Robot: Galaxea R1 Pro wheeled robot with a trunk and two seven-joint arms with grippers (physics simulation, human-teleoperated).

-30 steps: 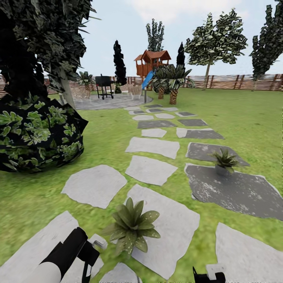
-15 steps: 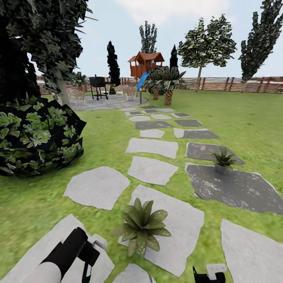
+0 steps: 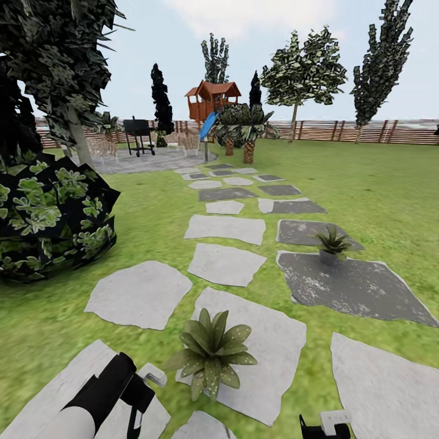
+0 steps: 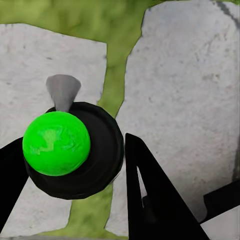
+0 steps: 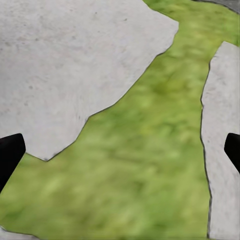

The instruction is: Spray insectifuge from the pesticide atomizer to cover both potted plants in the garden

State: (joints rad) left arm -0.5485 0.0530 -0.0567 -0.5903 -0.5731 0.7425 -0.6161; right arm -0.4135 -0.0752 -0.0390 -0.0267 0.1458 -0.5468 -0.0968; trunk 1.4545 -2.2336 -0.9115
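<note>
On the stepping-stone path of the garden, the robot stands with both potted plants ahead of it. The nearer potted plant sits at the near-left edge of a pale stone, just in front of the left arm. The farther potted plant stands at the far-left corner of a dark grey stone, off to the right and well apart from the first.

The left gripper has its dark fingers closed around the pesticide atomizer, seen from above in the left wrist view as a dark round body with a bright green top and a pale nozzle pointing away over the stones. In the head view the left arm's dark wrist carries it low at the bottom edge.

The right gripper hangs spread wide over grass and stone edges, holding nothing.

By my reading, the pickup is done and the robot is turning right, toward the farther plant. Pale specks of spray show on the nearer rosette, so the farther plant seems left to cover.
</note>
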